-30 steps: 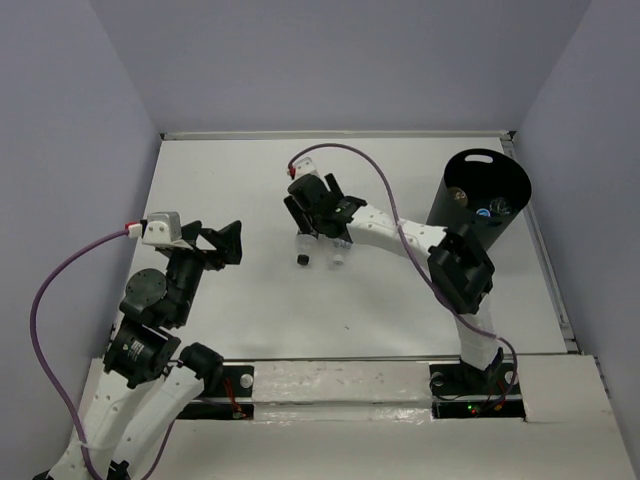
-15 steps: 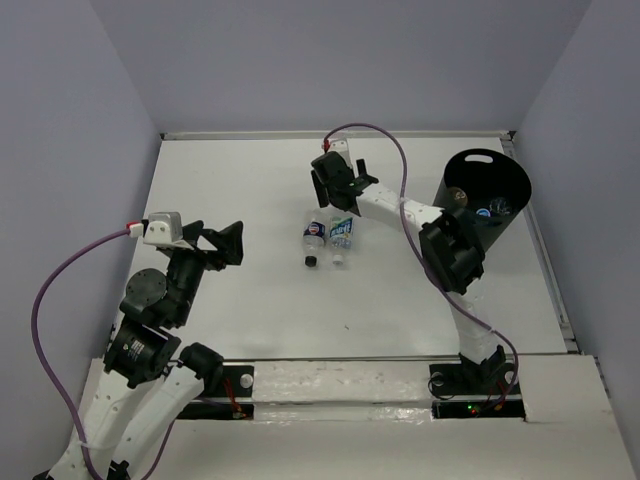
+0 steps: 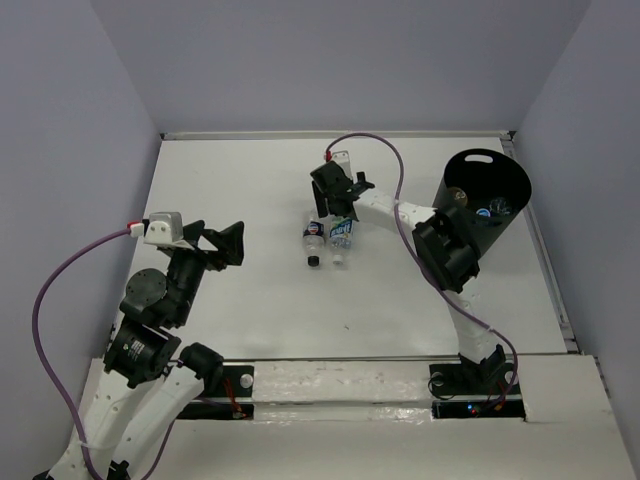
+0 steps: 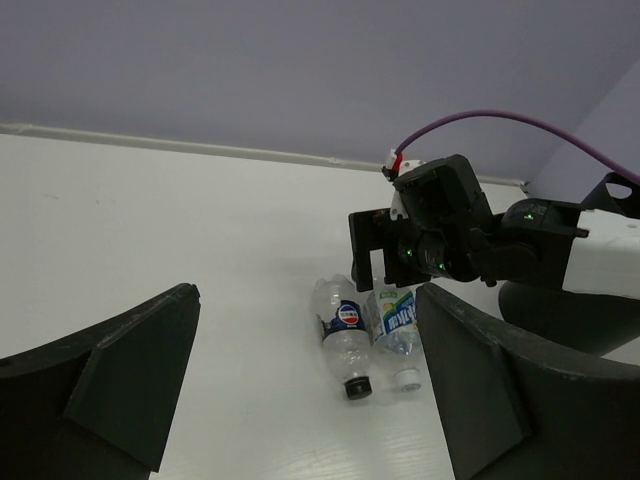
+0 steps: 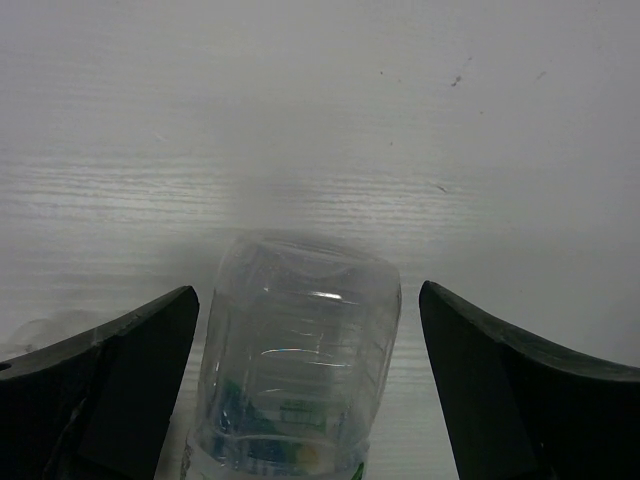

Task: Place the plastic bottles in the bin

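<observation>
Two plastic bottles lie side by side, caps toward me: one clear with a blue label and black cap point(image 3: 314, 238) point(image 4: 345, 335), one clear with a green-and-white label and white cap point(image 3: 341, 236) point(image 4: 397, 328). My right gripper point(image 3: 338, 205) point(image 4: 398, 268) is open at their far ends, its jaws either side of the base of the white-capped bottle point(image 5: 298, 350) without touching it. My left gripper point(image 3: 226, 243) point(image 4: 310, 292) is open and empty, well to the left. The black bin point(image 3: 480, 200) stands at the right, with several bottles inside.
The table's back wall edge point(image 3: 330, 134) runs just beyond the right gripper. The right arm's purple cable point(image 3: 385, 165) loops over the table between the gripper and the bin. The bin's dark wall point(image 4: 570, 318) shows beneath the right arm in the left wrist view.
My right gripper has come down by the two bottles and now sits at their bases. The left arm has not moved.
</observation>
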Controlling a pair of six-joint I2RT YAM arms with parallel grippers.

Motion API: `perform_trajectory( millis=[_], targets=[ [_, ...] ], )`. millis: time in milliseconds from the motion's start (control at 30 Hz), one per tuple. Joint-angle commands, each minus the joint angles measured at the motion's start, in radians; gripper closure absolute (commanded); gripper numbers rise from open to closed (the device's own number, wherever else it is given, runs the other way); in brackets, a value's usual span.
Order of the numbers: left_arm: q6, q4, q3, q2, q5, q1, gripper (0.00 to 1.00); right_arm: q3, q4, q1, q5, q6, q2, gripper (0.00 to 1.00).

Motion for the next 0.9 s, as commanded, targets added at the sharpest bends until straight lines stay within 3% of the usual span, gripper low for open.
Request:
perform_trajectory(
  millis=[0, 133, 167, 233, 267, 467, 733, 867],
  targets=[
    [-0.003, 0.05, -0.009, 0.013, 0.017, 0.008, 0.01, -0.02, 0.007, -0.005, 0.022, 0.031, -0.031, 0.03],
    [-0.003, 0.05, -0.01, 0.016, 0.015, 0.008, 0.01, -0.02, 0.008, -0.014, 0.037, 0.027, -0.028, 0.1],
    [-0.003, 0.05, -0.01, 0.018, 0.017, 0.008, 0.01, -0.025, 0.007, -0.014, 0.041, 0.03, -0.036, 0.25],
    [-0.003, 0.052, -0.009, 0.022, 0.02, 0.008, 0.01, -0.025, 0.008, -0.014, 0.06, 0.021, -0.044, 0.33],
    [-0.002, 0.053, -0.009, 0.024, 0.022, 0.008, 0.01, -0.026, 0.008, -0.014, 0.064, 0.016, -0.048, 0.45],
    [-0.005, 0.056, -0.009, 0.036, 0.032, 0.011, 0.01, -0.048, 0.014, -0.014, 0.106, -0.013, -0.152, 0.68],
    [-0.006, 0.059, -0.009, 0.042, 0.045, 0.017, 0.01, -0.195, 0.161, -0.014, 0.104, -0.128, -0.539, 0.69],
    [-0.009, 0.059, -0.009, 0.036, 0.051, 0.018, 0.01, -0.273, 0.371, -0.046, 0.253, -0.425, -0.775, 0.69]
  ],
)
